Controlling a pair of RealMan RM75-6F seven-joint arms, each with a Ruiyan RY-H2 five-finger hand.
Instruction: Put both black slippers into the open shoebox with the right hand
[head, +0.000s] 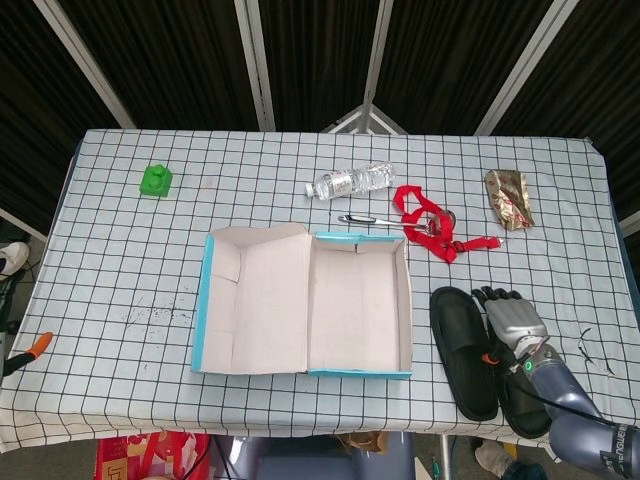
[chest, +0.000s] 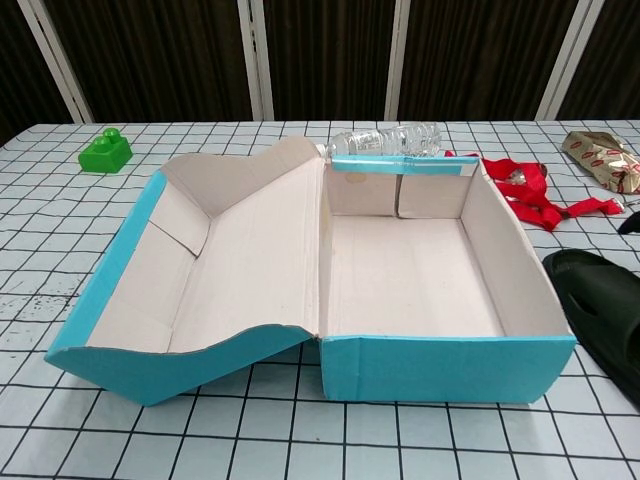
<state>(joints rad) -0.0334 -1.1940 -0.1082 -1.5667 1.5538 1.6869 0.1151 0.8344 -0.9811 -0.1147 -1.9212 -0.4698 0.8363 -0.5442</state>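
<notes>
Two black slippers lie side by side on the table, right of the shoebox. The left slipper (head: 462, 350) lies bare; its toe end (chest: 603, 300) shows at the chest view's right edge. My right hand (head: 512, 319) lies over the front half of the right slipper (head: 527, 408), fingers stretched out and pointing away from me, holding nothing. I cannot tell whether it touches the slipper. A dark fingertip (chest: 630, 222) shows at the chest view's right edge. The open blue shoebox (head: 360, 373) (chest: 450, 366) holds nothing. The tip of my left hand shows at the head view's left edge.
A red strap (head: 430, 228) and a metal spoon (head: 370, 220) lie behind the slippers. A water bottle (head: 352, 182) lies behind the box, a foil wrapper (head: 508, 197) at the back right, a green block (head: 155, 180) at the back left. The table's front edge runs just below the slippers.
</notes>
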